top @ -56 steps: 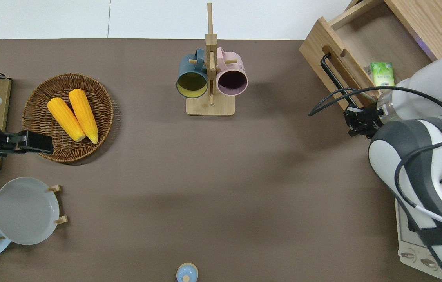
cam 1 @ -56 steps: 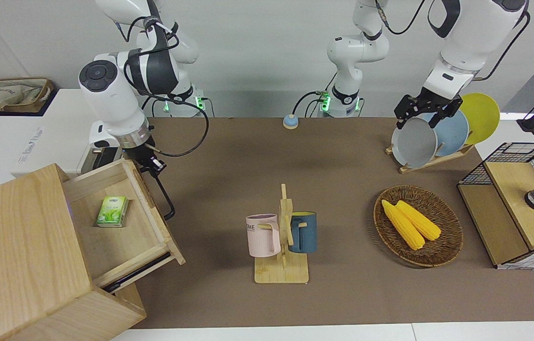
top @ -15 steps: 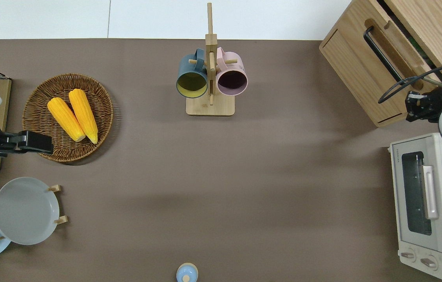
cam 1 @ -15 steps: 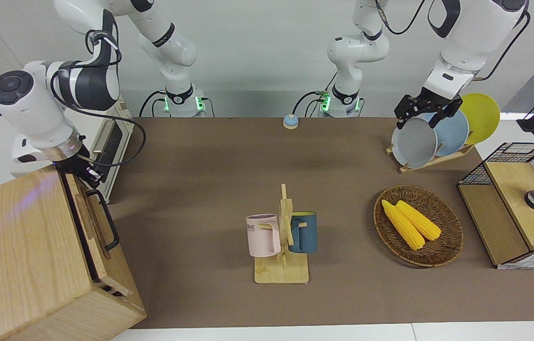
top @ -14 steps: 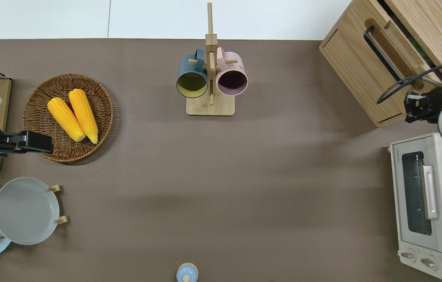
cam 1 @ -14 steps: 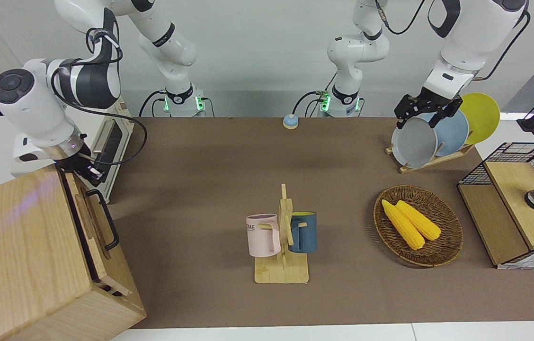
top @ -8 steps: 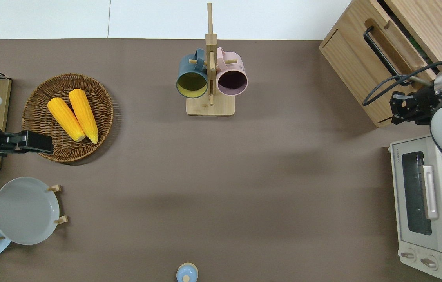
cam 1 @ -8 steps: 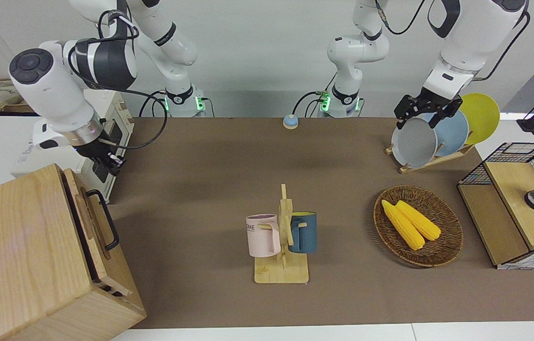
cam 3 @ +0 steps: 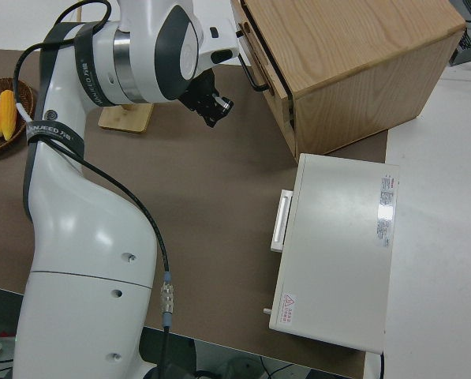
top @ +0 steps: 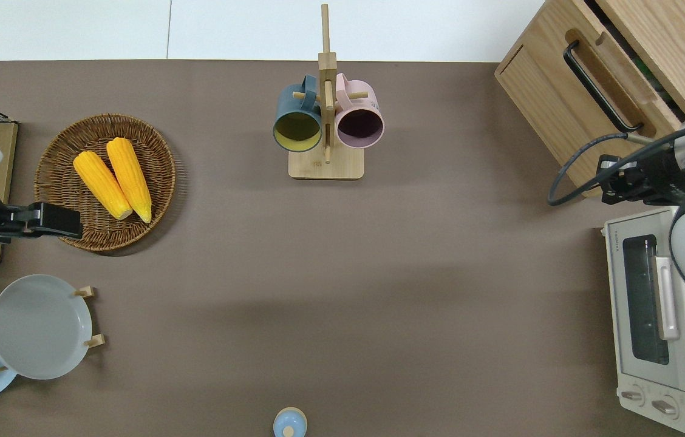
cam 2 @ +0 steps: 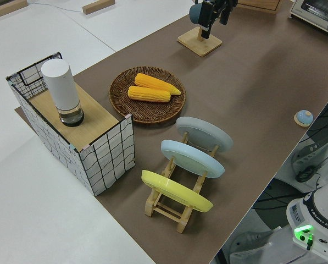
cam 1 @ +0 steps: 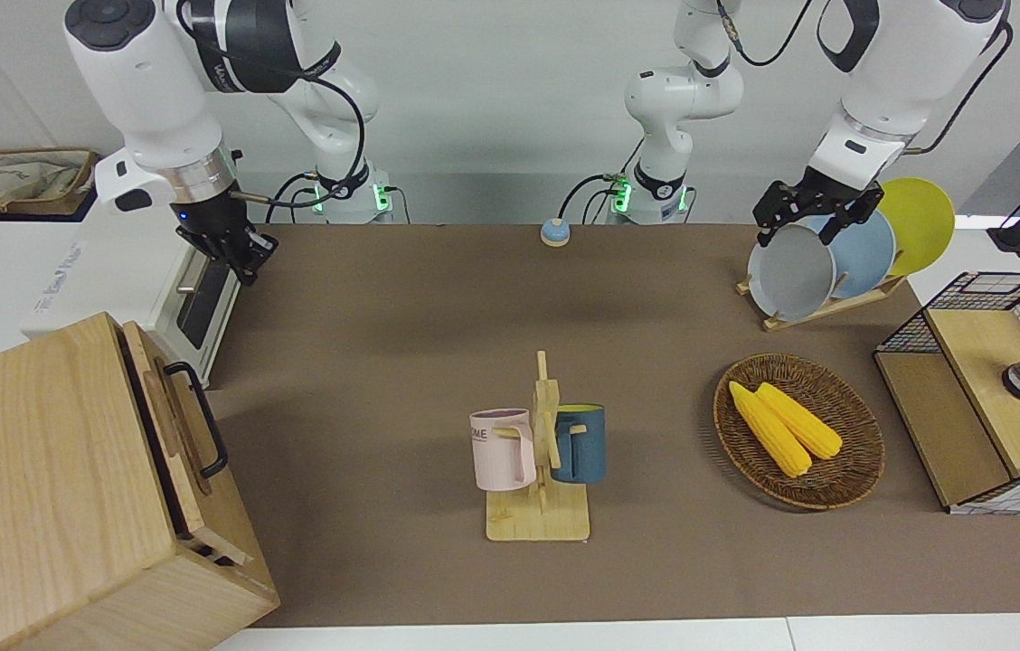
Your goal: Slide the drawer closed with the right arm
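The light-wood drawer (cam 1: 168, 420) with its black loop handle (cam 1: 208, 425) is pushed into the big cabinet (cam 1: 40, 470). In the overhead view the drawer (top: 622, 76) shows only a narrow dark slit along its top edge. My right gripper (cam 1: 250, 262) is shut and holds nothing. It is apart from the drawer, up in the air. In the overhead view the right gripper (top: 606, 179) is over the table strip between the cabinet's corner and the white toaster oven (top: 646, 291). It also shows in the right side view (cam 3: 219, 110). The left gripper (cam 1: 798, 237) is parked.
A wooden mug rack (cam 1: 542, 452) with a pink and a blue mug stands mid-table. A wicker basket (cam 1: 863, 470) with corn, a plate rack (cam 1: 822, 262) and a wire-grid box (cam 1: 989, 398) are toward the left arm's end. A small blue knob (cam 1: 554, 232) sits near the robots.
The drawer, open with a green packet inside 3.7 s ago, is now pushed in. Over the last second the right gripper has lifted off the drawer's end and drawn back toward the robots.
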Controlling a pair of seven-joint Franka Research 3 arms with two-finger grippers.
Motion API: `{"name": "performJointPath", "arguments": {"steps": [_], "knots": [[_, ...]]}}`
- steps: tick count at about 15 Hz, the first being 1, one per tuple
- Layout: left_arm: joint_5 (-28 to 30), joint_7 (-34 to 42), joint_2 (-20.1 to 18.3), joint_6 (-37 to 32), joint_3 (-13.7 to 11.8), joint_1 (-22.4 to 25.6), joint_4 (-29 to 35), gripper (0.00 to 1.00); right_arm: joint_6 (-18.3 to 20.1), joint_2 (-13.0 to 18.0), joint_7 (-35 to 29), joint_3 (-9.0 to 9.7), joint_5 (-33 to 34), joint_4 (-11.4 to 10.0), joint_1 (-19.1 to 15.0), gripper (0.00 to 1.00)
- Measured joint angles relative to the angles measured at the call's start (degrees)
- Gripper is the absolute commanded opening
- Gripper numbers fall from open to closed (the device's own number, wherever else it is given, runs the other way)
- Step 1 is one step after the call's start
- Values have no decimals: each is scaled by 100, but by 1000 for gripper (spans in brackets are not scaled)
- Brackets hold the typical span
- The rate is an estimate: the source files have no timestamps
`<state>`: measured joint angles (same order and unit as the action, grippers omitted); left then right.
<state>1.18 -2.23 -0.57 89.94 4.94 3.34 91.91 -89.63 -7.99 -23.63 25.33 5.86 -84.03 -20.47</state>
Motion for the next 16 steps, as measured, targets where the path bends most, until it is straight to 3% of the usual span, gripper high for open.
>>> {"name": "performJointPath", "arguments": {"steps": [3, 4, 7, 8, 11, 14, 16], "knots": [[0, 0, 0, 0, 0, 0, 0, 995, 205, 237, 478, -687, -54, -20, 627, 344], [0, 0, 0, 0, 0, 0, 0, 998, 258, 301, 656, -831, -100, -24, 723, 444], [0, 0, 0, 0, 0, 0, 0, 998, 367, 440, 1052, -1067, -143, -28, 806, 912], [0, 0, 0, 0, 0, 0, 0, 995, 413, 483, 1143, -1119, -153, -28, 831, 985], [0, 0, 0, 0, 0, 0, 0, 995, 513, 621, 1407, -1338, -173, -30, 1029, 987], [0, 0, 0, 0, 0, 0, 0, 995, 577, 738, 1969, -1906, -176, -34, 1539, 987], [0, 0, 0, 0, 0, 0, 0, 995, 595, 765, 2303, -2143, -177, -38, 1725, 987]]}}
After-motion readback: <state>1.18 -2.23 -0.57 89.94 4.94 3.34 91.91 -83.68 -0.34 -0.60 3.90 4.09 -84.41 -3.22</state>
